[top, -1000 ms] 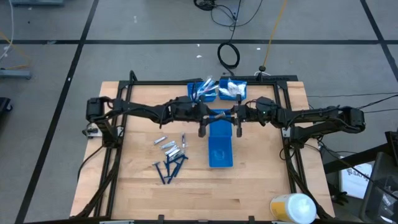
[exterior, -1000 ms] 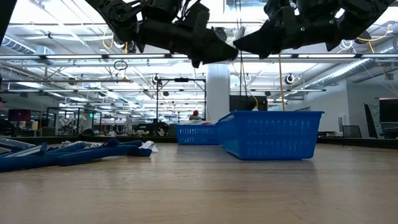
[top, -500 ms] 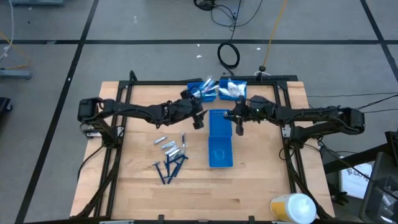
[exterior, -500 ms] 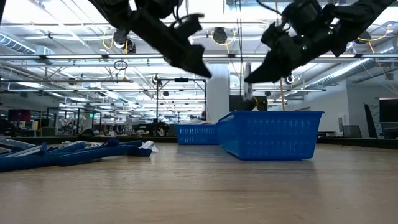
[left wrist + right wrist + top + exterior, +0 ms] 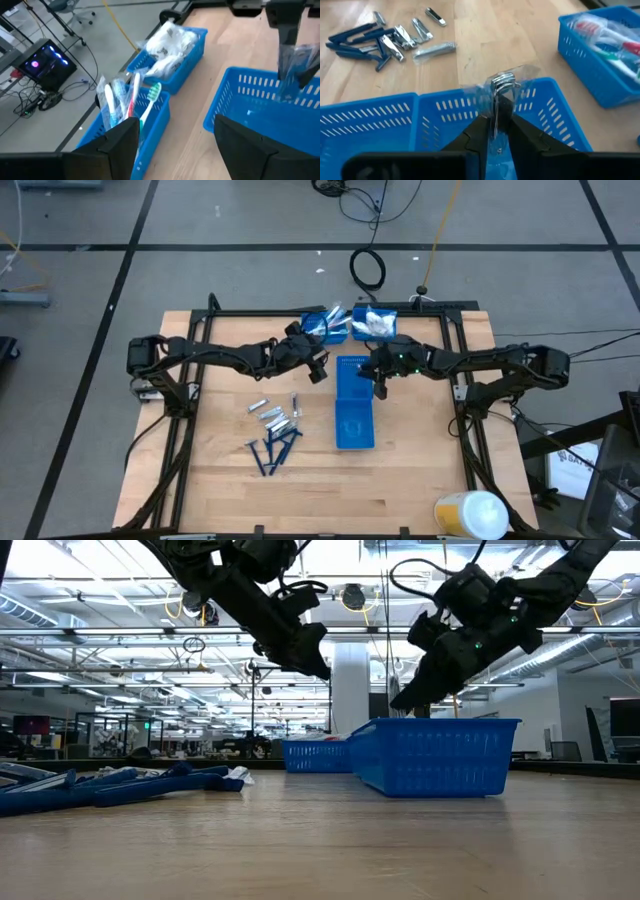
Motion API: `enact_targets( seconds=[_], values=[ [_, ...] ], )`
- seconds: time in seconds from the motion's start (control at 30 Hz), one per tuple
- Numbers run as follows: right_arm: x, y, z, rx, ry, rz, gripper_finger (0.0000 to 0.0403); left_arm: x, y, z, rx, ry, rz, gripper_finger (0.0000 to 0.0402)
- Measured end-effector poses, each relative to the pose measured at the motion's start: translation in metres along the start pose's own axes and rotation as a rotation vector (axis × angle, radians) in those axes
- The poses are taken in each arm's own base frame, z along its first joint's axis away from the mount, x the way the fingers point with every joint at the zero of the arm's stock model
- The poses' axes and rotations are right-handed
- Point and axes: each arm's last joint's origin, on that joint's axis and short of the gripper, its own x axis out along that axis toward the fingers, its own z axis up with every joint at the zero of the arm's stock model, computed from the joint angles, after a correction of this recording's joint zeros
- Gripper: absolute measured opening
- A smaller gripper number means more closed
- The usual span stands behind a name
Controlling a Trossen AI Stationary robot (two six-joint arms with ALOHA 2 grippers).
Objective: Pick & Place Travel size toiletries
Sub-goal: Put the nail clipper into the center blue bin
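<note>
both arms lowered — right gripper (image 5: 496,131) pinching wrapped clipper (image 5: 503,86) (three bins); left gripper (image 5: 175,137) spread.

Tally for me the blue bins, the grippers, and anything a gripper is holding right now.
Bins: 3 (toothbrush bin, packet bin, long bin)
Grippers: 2 (left gripper, right gripper)
Held things: 1 (wrapped item, in the right gripper)
Total: 6

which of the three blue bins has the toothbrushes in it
The small bin at the table's far edge, on the left arm's side. The small bin beside it holds white packets, and the long bin nearer the middle shows no toothbrushes.
</note>
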Motion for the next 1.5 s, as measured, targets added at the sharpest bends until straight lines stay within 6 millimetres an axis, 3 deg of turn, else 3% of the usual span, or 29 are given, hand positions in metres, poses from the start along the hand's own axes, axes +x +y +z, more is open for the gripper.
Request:
enact_targets(
  seconds=[0.23, 0.6, 0.77, 1.03, 1.2, 1.5],
  values=[
    [0.000, 0.000, 0.001, 0.014, -0.013, -0.001, 0.0092, 0.000, 0.000, -0.003, -0.008, 0.026, -0.002, 0.0246],
    [0.000, 0.000, 0.003, 0.047, -0.034, -0.002, 0.0185, -0.001, -0.002, -0.008, 0.015, 0.075, -0.012, 0.0249],
    [0.000, 0.000, 0.004, 0.044, -0.040, -0.003, 0.0206, -0.013, -0.011, -0.024, 0.077, 0.249, -0.049, 0.0250],
    [0.000, 0.000, 0.004, 0.030, -0.043, -0.003, 0.0212, -0.045, -0.024, -0.067, 0.008, 0.741, -0.181, 0.0244],
    [0.000, 0.000, 0.004, 0.016, -0.043, -0.004, 0.0212, -0.048, -0.025, -0.089, -0.125, 0.873, -0.202, 0.0227],
    [0.000, 0.000, 0.004, 0.041, -0.042, -0.003, 0.0212, -0.065, -0.019, -0.118, -0.155, 1.127, -0.127, 0.0202]
  ],
)
